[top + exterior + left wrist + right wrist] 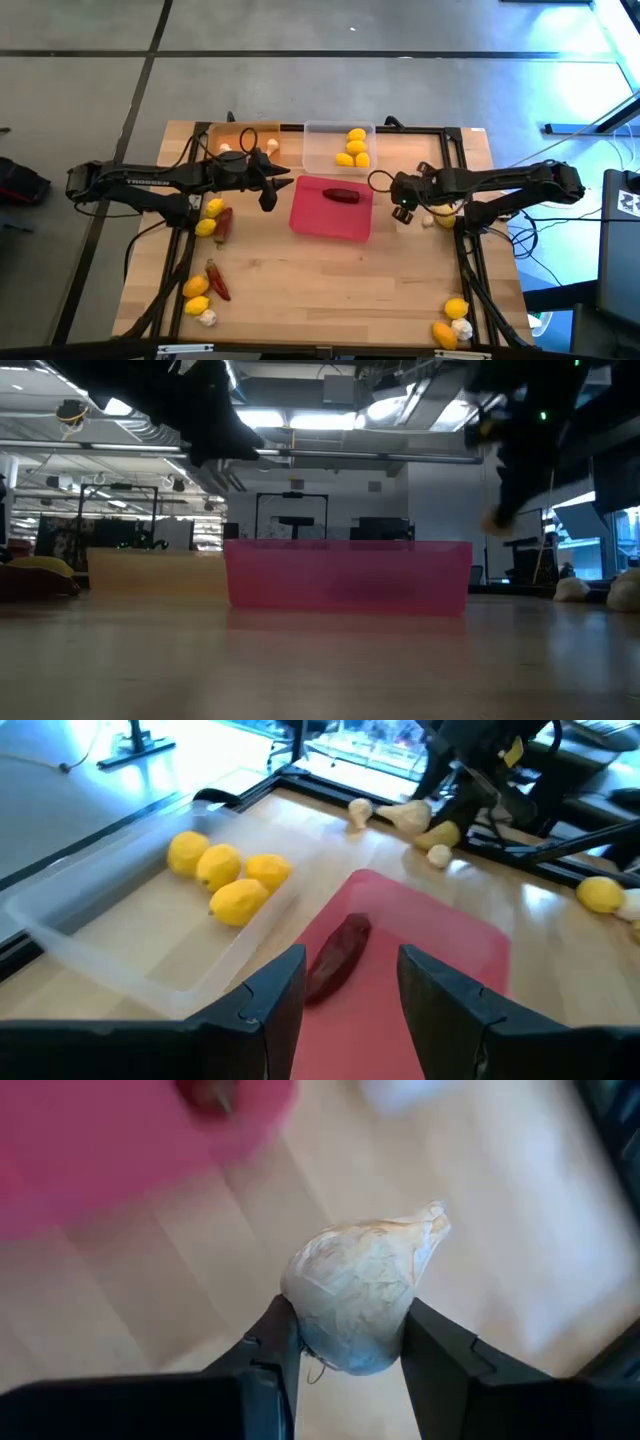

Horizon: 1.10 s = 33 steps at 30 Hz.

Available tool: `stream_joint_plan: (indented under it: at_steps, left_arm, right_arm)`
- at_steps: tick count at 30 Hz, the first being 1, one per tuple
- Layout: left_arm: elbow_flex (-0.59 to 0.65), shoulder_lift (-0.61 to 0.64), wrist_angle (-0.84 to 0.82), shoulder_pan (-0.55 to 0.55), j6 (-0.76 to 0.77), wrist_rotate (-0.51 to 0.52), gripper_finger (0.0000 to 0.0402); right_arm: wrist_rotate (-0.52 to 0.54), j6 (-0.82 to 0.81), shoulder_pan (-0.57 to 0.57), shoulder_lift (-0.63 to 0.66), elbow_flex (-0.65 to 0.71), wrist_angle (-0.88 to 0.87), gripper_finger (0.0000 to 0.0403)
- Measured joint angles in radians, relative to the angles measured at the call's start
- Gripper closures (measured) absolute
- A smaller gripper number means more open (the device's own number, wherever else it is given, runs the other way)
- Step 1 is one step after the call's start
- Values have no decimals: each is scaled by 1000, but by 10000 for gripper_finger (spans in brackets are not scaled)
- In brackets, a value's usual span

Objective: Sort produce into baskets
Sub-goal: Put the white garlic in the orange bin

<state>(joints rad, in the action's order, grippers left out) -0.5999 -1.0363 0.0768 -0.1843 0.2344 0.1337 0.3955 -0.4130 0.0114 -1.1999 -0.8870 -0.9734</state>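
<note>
Garlic bulb [355, 1310] sits clamped in the right hand [345, 1345]; left hand [350, 990] gapes over one chili [338, 958]; plenty remains unsorted.

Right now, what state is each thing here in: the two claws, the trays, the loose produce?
Right claw: shut on a garlic bulb.
Left claw: open, empty, over the pink tray.
Pink tray: holds one chili.
Clear tray: holds four lemons.
Orange tray: holds some garlic.
Other produce: loose on the table.
</note>
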Motion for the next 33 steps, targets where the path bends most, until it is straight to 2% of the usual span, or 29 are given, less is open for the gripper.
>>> stream_joint_plan:
  at_steps: [7,15,24,29,33]
  left_arm:
    - [0,-2,64,46,3,0,246]
    - [0,-87,249,76,29,0,246]
    - [1,-234,443,101,137,-1,246]
    - [0,-298,548,111,145,-4,246]
    - [-7,-326,605,113,158,-49,246]
  right_arm:
    - [102,153,116,-4,-27,206,279]
    - [111,367,168,-36,-27,497,278]
    - [60,595,166,-128,-27,808,278]
    - [21,657,166,-191,-26,921,278]
    - [-19,681,166,-237,-26,987,278]
